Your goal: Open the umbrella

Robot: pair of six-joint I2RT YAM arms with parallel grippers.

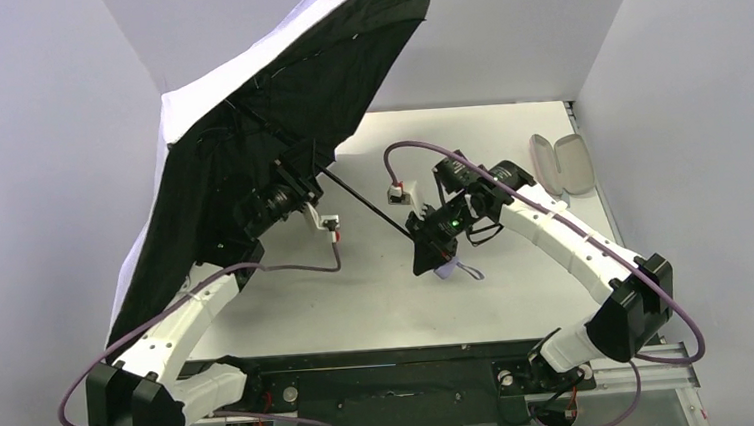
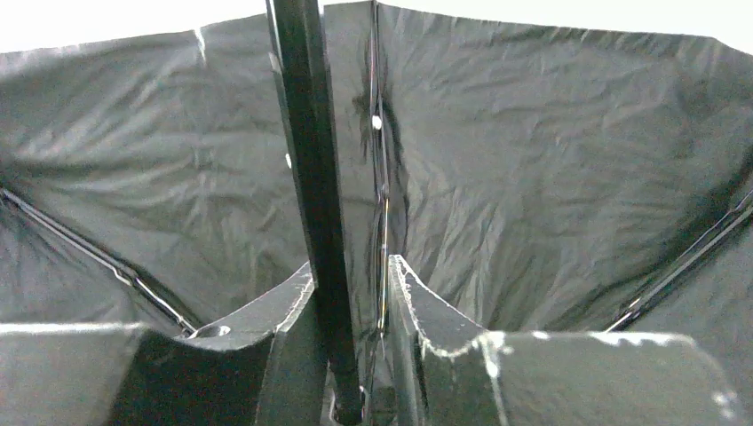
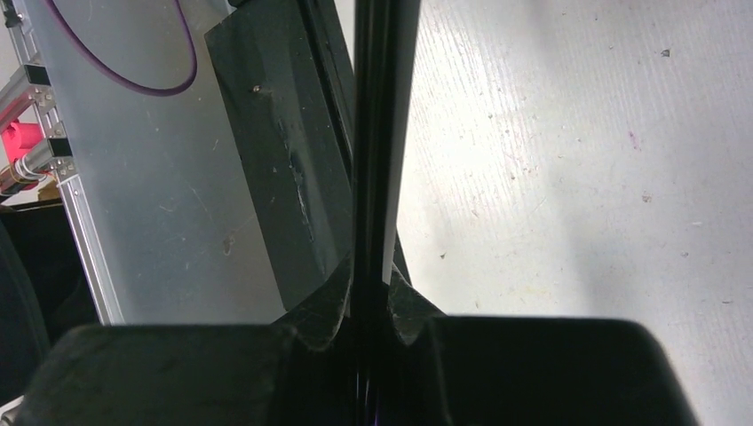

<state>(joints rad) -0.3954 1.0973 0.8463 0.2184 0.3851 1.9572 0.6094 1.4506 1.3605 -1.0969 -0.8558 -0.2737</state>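
One open umbrella (image 1: 247, 132): right fingers (image 3: 417, 315) clamp its shaft (image 3: 377, 133), left fingers (image 2: 417, 302) narrowly flank it.

The umbrella (image 1: 277, 130) stands open, both claws on its shaft (image 1: 367, 202).

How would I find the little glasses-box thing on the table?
Start at the big umbrella on the table's far left, then look across to the far right edge. The oval case lies there open, pale and alone, beyond the right gripper.

no readable text, no labels, no brand marks, no numbers in any view
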